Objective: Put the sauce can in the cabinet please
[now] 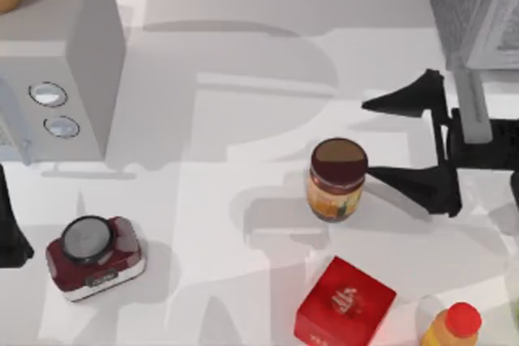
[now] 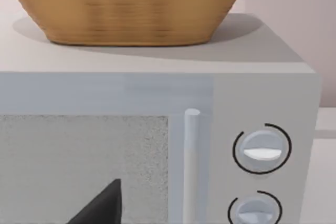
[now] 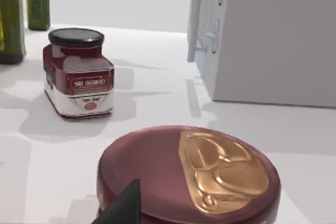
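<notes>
The right claw [image 1: 405, 145] hangs wide open just right of the upright sauce can [image 1: 337, 179] mid-surface, apparently lined up for a sideways grab before carrying it to the cabinet [image 1: 474, 10].

The right arm reaches in from the right side, wrist level, its right claw [image 1: 409, 142] pointing left with both black fingers spread wide apart, holding nothing. The left arm sits parked at the left edge, near side, its left claw [image 1: 10, 228] idle.
</notes>
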Robot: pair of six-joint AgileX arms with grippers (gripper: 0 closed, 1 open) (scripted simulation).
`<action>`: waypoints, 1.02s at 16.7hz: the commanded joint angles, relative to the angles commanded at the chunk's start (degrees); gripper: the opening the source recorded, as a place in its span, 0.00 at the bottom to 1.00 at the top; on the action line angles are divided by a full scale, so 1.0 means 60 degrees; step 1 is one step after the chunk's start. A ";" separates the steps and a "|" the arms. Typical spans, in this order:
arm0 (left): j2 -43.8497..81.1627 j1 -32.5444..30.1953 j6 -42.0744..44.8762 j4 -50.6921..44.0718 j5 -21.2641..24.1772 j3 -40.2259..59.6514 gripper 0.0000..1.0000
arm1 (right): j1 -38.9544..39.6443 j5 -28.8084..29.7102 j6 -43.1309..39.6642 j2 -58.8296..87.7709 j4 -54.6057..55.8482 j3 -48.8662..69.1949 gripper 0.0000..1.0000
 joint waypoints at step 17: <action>0.0000 0.0000 0.0000 0.0000 0.0000 0.0000 1.00 | 0.1542 0.1101 -0.0480 0.1540 -0.0124 0.0362 1.00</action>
